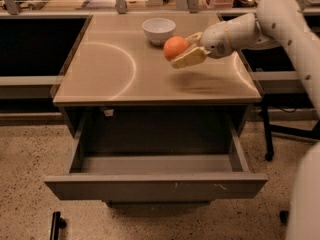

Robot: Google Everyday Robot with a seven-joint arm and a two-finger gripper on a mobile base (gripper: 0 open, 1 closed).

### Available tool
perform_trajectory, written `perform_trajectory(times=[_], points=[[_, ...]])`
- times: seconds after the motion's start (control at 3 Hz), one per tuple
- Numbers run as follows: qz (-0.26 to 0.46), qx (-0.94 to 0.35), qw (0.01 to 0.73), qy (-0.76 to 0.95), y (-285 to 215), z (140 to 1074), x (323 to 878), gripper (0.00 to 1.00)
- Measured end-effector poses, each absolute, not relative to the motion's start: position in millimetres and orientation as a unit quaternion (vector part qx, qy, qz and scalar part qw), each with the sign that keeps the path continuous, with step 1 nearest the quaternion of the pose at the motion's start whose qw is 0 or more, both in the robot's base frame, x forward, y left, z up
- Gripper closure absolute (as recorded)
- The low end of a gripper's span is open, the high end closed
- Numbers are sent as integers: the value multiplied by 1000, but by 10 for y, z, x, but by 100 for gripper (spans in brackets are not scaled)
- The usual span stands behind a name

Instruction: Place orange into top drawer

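Observation:
The orange (174,47) is a small round orange fruit held between the cream fingers of my gripper (184,49), which is shut on it. It hangs above the right middle of the cabinet top (125,74), casting a shadow below. The white arm reaches in from the upper right. The top drawer (155,184) is pulled open below the cabinet top; its grey-brown front panel has small white scratches and its inside looks empty. The gripper is behind and above the open drawer.
A white bowl (158,30) stands at the back of the cabinet top, just left of the gripper. Dark side tables flank the cabinet. A black leg end with a caster stands on the speckled floor at lower left. Chair legs show at right.

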State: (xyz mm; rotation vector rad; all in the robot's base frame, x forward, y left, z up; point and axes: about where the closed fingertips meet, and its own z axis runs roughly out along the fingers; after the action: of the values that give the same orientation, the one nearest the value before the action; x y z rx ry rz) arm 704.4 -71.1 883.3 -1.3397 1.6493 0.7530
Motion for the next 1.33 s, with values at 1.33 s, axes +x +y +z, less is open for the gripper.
perform_trajectory(times=[1.33], points=[[273, -493, 458, 688, -910, 8962, 6230, 100]])
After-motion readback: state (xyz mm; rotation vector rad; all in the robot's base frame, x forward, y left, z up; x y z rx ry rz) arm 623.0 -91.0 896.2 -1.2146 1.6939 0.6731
